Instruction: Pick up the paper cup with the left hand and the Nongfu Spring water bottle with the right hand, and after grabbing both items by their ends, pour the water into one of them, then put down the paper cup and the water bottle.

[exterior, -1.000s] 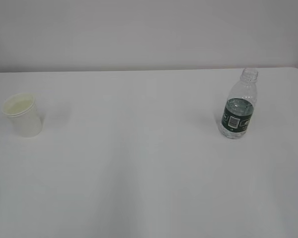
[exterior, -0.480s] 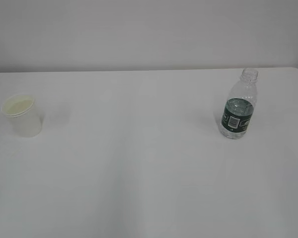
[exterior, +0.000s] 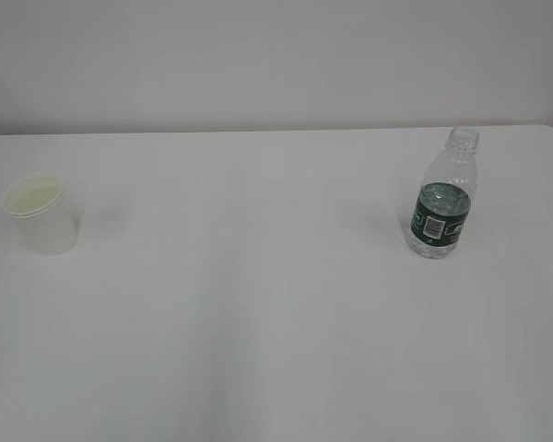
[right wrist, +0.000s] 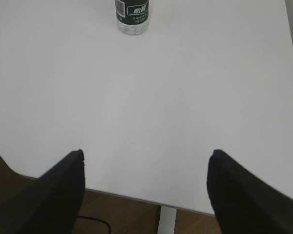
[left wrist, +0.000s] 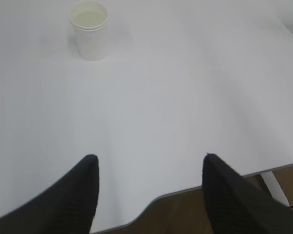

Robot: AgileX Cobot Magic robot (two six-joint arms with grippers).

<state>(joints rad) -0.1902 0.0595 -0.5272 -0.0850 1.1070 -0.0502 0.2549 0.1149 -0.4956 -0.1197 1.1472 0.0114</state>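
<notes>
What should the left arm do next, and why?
Probably move forward toward the paper cup. The left gripper is open and empty near the table's front edge, well short of the upright cup.

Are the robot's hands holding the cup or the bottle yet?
No, nothing is held. The left gripper and right gripper are both open, back at the table's near edge, far from the paper cup and water bottle.
</notes>
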